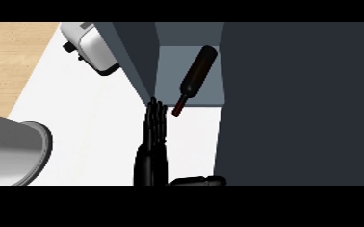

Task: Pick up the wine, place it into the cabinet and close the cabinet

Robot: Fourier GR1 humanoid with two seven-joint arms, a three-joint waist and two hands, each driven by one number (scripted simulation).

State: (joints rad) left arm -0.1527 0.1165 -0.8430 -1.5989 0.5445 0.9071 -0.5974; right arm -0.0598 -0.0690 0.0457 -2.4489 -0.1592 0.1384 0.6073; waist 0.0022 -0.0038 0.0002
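Note:
The dark wine bottle (195, 77) lies tilted on the grey shelf (171, 60) inside the open cabinet, with its red-capped neck pointing toward me over the shelf's front edge. My left hand (153, 139) comes up from the lower edge with straight fingers. Its fingertips (153, 105) are at the tip of the open left cabinet door (135, 57), just left of the bottle's neck and not holding it. The black thumb of my left hand (199, 180) shows at the lower edge, beside the big dark panel.
A large dark cabinet panel (292, 101) fills the right side. A white toaster (92, 48) stands at the back left on the white counter (92, 115). A grey bowl (21, 154) sits at the left edge.

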